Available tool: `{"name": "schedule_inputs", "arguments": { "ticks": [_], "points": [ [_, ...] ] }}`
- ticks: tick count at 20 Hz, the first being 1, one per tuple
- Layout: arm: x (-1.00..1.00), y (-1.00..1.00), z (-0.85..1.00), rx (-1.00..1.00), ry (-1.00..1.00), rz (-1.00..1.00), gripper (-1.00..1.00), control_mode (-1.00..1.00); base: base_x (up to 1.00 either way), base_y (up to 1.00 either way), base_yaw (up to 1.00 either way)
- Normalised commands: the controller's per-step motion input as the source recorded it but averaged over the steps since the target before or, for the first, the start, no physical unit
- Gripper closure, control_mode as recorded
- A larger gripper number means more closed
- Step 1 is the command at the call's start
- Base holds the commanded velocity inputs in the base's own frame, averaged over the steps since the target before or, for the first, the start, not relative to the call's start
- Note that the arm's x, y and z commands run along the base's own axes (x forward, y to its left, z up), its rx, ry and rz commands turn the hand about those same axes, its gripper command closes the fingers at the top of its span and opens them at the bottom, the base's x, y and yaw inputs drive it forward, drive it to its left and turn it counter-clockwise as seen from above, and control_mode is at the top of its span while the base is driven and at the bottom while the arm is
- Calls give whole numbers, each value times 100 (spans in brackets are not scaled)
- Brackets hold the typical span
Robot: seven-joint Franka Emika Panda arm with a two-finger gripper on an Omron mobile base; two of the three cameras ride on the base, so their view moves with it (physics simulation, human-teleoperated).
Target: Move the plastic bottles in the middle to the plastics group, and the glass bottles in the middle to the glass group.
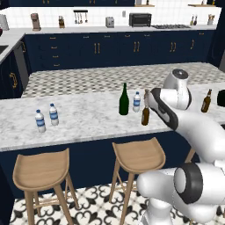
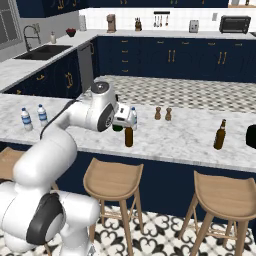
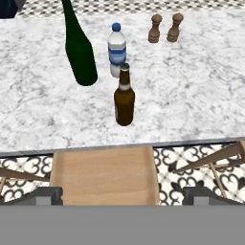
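Counting 3 water btls [image 1: 136,102], 2 brown beer btls [image 1: 145,115], 1 green btl [image 1: 124,100], prob 2 shakers [image 3: 164,27]

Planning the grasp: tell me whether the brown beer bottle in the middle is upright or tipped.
Upright. The brown beer bottle stands on its base on the marble counter, neck up, in front of the water bottle.

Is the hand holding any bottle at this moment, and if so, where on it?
Nothing is held. The hand is open with empty space between its tips, short of the brown beer bottle standing on the counter.
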Motion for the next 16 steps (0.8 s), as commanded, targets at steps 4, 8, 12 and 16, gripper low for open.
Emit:
{"name": "schedule_inputs", "arguments": {
  "ticks": [4,8,12,16],
  "points": [
    [48,0,-2,0,-2,0,-100,-100,0,0,0],
    [44,0,0,0,0,0,-100,-100,0,0,0],
    [32,-9,0,0,0,1,-100,-100,0,0,0],
    [23,-8,-15,0,0,0,-100,-100,0,0,0]
  ]
}}
